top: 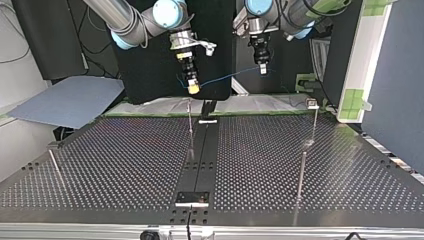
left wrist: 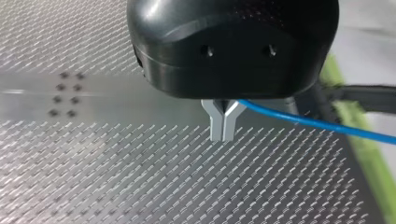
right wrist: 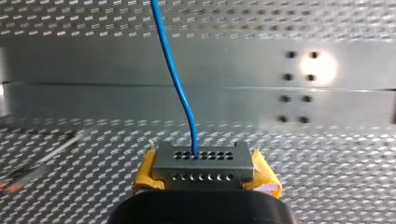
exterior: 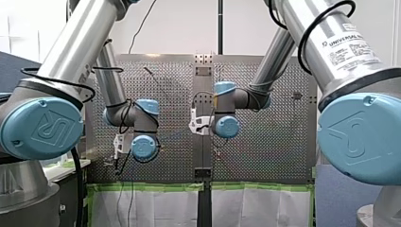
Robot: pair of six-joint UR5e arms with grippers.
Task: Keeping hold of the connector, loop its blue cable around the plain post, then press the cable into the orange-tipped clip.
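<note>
In the right wrist view a grey connector [right wrist: 203, 163] with rows of holes sits between my right gripper's [right wrist: 205, 179] yellow pads [right wrist: 266, 179], which are shut on it. A blue cable [right wrist: 177, 79] leaves its top face. In the top view the cable [top: 225, 77] runs through the air from my right gripper [top: 193, 89] to my left gripper [top: 262, 69], both above the table's far edge. My left gripper's [left wrist: 223, 126] metal fingers are shut, and the cable [left wrist: 317, 123] runs off sideways from them. A thin post with the orange-tipped clip stands just below my right gripper.
More thin posts stand on the perforated table [top: 125, 160]: one with a small clip head [top: 312, 104] at the top view's far right, one in front of it [top: 301, 172], one at the left [top: 55, 167]. A dark central strip [top: 202, 155] carries a small bracket [top: 192, 198].
</note>
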